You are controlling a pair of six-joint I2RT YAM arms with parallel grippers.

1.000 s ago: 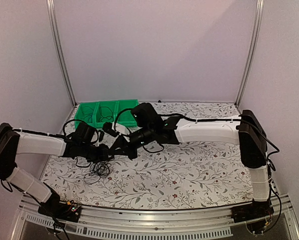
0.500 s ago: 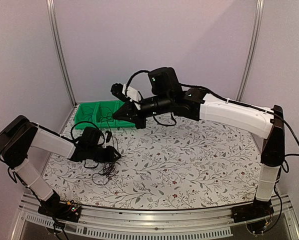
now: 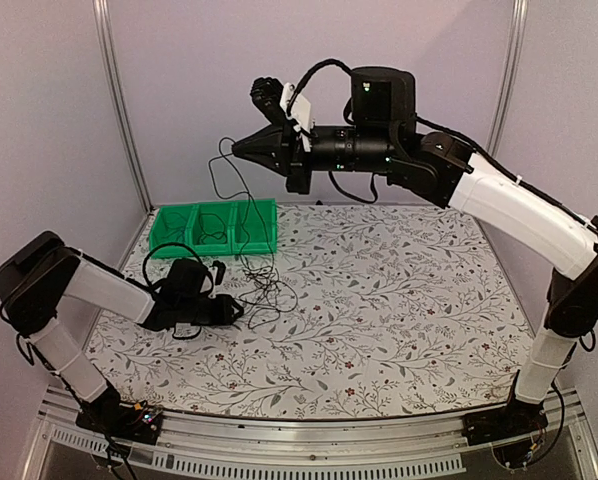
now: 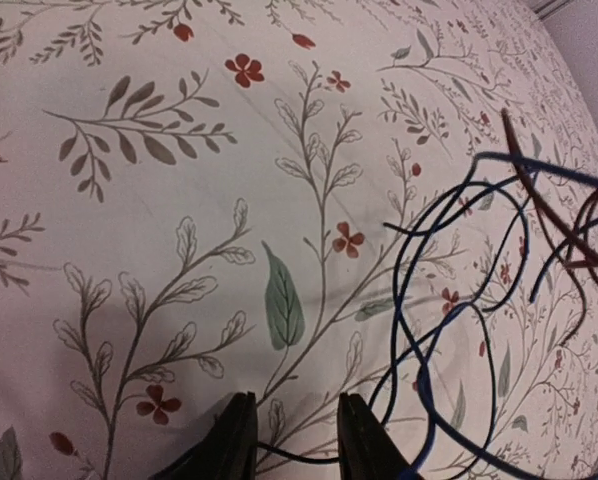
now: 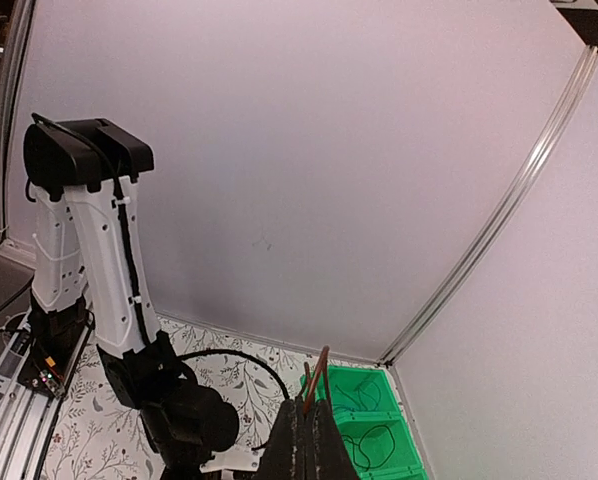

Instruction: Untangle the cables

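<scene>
One green plastic bin (image 3: 259,240) with three compartments in a row is set at the back left of the floral-patterned table (image 3: 409,300). In the right wrist view, two of its compartments are each seen to hold a loop of thin black cable; the third is out of that frame. In the top view, loops are made out in the left and middle compartments.

The several thin, long blue and red-brown cables (image 3: 264,292) under work are found as a loose tangle on the table just in front of the bin's right compartment. From this tangle, strands are drawn steeply upward – near vertical – to a point above the bin's right end. The number of cables in the tangle cannot be counted.

Two grippers are in view. The right gripper (image 3: 238,150) is held high above the bin, tip pointing left, its jaws pressed together on the upper end of the cables. The left gripper (image 4: 297,442) is positioned low in front of the bin's middle compartment – its jaws part-way apart, with one strand crossing the gap; a firm hold is not shown.
</scene>
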